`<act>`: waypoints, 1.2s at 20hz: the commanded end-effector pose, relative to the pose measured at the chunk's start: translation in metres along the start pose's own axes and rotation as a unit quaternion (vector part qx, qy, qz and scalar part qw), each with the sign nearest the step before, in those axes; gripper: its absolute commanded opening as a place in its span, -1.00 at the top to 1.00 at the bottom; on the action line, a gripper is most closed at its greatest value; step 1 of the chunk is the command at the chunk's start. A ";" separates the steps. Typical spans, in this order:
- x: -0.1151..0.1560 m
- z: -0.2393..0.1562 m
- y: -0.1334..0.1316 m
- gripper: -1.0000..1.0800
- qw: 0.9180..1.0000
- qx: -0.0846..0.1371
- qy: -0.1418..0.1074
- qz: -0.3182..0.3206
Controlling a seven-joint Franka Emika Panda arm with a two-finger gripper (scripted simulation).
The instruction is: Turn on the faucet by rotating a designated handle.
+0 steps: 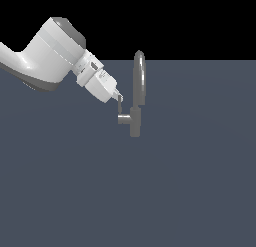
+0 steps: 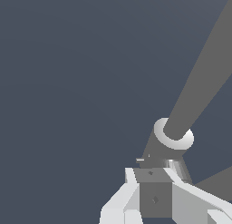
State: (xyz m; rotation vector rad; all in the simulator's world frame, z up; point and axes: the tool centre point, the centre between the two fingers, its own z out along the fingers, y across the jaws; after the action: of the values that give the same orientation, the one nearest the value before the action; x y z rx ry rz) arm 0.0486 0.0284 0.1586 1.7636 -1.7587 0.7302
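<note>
Faucet point(image 1: 136, 98), ext. view: small grey tap just above frame centre on the flat slate-blue floor point(image 1: 150, 191). Tall narrow arched spout point(image 1: 140, 78) rises toward 12 o'clock, top crossing into the black background. Short cyl. body sits below it. Handle point(image 1: 122, 113) is on the body's 9 o'clock side: short horiz. stub, then a slim bar going up toward 12.

Arm point(image 1: 45, 53) comes in from approx. 10 o'clock of the faucet, big white link, then the white hand angled down toward 4 o'clock. Gripper point(image 1: 119, 97) tip is right at the top end of the handle's upright bar, touching or just beside it; can't tell which at this res. Handle thus lies at approx. 5–6 o'clock of the tip, spout at 3 o'clock, near but apart. Only one finger tip is distinguishable, so spread vs pressed together can't be read here.

Wrist view: gripper point(image 2: 154, 191) white fingers point(image 2: 124, 196) sit either side of a grey block-like piece point(image 2: 154, 193) between them, looks like the handle end, fingers seemingly against it, but pinch not certain. Just beyond, a pale ring point(image 2: 174, 137) w/ a long grey shaft point(image 2: 204, 82) running off toward the frame corner: faucet part, which one unclear. Rest is floor point(image 2: 68, 82).
</note>
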 end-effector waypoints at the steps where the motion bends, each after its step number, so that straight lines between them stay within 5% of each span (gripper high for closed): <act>1: 0.001 -0.001 0.005 1.00 1.000 0.000 0.000 0.000; 24: 0.000 -0.002 0.064 1.00 1.000 0.003 0.001 -0.001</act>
State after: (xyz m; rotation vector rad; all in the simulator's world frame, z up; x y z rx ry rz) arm -0.0038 0.0299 0.1678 1.7737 -1.7652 0.7533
